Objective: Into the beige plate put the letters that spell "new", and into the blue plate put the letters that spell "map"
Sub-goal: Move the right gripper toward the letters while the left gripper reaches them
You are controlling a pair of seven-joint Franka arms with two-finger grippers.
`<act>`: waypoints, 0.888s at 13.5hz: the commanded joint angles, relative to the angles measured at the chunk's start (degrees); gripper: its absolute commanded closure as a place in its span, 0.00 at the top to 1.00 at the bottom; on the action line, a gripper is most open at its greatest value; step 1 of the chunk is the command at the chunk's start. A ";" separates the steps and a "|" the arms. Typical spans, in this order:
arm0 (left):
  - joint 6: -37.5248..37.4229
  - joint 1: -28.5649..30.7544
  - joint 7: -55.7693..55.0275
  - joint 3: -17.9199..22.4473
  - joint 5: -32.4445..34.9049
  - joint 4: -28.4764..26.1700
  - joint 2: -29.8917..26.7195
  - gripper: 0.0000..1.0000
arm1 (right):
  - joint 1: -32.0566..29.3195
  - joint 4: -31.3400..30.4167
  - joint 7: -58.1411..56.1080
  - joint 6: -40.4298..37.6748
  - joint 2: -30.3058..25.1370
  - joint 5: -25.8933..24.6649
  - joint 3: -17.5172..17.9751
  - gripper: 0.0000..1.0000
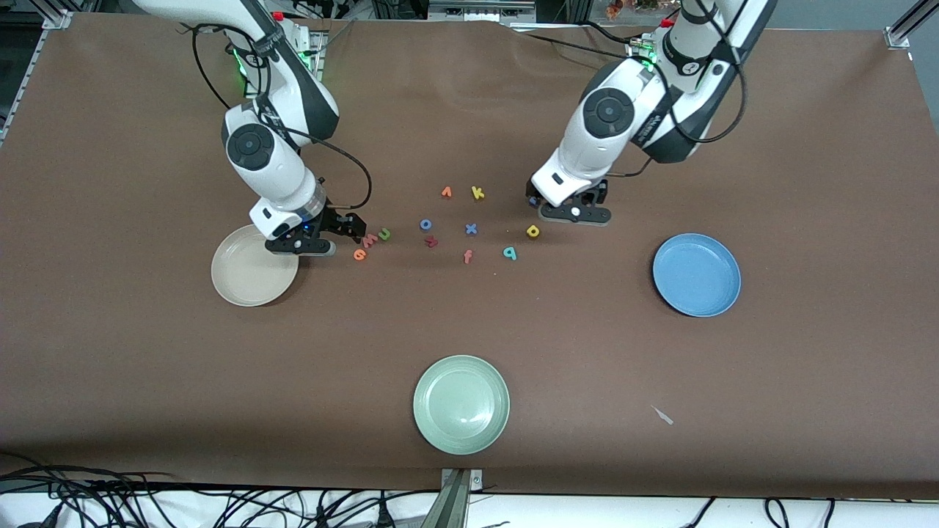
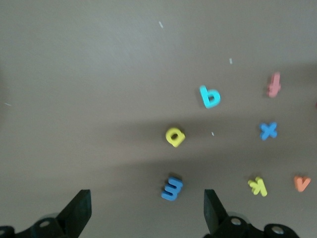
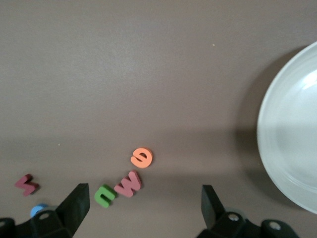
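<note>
The beige plate lies at the right arm's end of the table, and my right gripper hangs open over the bare table beside its rim. The orange e, salmon w and green n lie in a row just off that gripper. My left gripper is open and high over the table. The blue m lies well below its fingers, untouched. The yellow p and teal a lie close by. The blue plate sits toward the left arm's end.
A pale green plate lies near the front camera. In the middle of the table are a blue o, a dark red letter, a blue x, an orange v, a yellow k and a pink f.
</note>
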 commanded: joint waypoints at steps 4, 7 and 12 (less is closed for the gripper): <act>5.76 -4.67 -8.31 0.15 10.55 -0.68 8.67 1.00 | -0.47 0.86 5.55 7.68 6.84 -8.56 0.64 1.00; 6.55 -6.08 -15.09 0.15 16.19 -0.33 11.66 0.97 | -0.47 1.57 9.51 8.13 8.52 -13.58 0.56 1.00; 7.96 -7.14 -15.28 0.06 17.17 -0.68 13.87 0.90 | -0.38 4.03 9.70 8.30 11.33 -13.95 0.47 0.99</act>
